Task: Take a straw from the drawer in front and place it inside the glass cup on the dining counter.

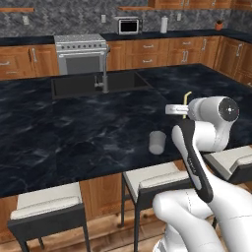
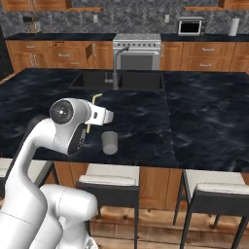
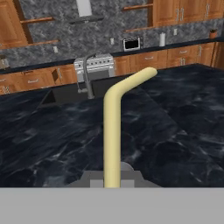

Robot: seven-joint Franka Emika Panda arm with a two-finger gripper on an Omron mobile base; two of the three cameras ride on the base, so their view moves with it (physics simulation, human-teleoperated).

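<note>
My gripper [image 1: 185, 111] is shut on the straw [image 1: 186, 100], a thin pale yellow stick with a bent top, held upright above the dining counter [image 1: 74, 133]. In the hand view the straw [image 3: 112, 131] rises from between my fingertips [image 3: 97, 183] and bends to the right. The glass cup [image 1: 157, 141], a small greyish tumbler, stands upright on the black marble near the counter's front edge, lower than the gripper and a little to one side of it. From the right base view the straw [image 2: 94, 100] is left of the cup [image 2: 110, 142]. The drawer is out of view.
A sink [image 1: 83, 84] with a curved faucet [image 1: 104, 69] is set into the counter beyond the cup. White-cushioned stools [image 1: 47, 199] [image 1: 152, 179] line the near edge. A stove [image 1: 81, 54] and a microwave [image 1: 128, 24] stand at the back wall.
</note>
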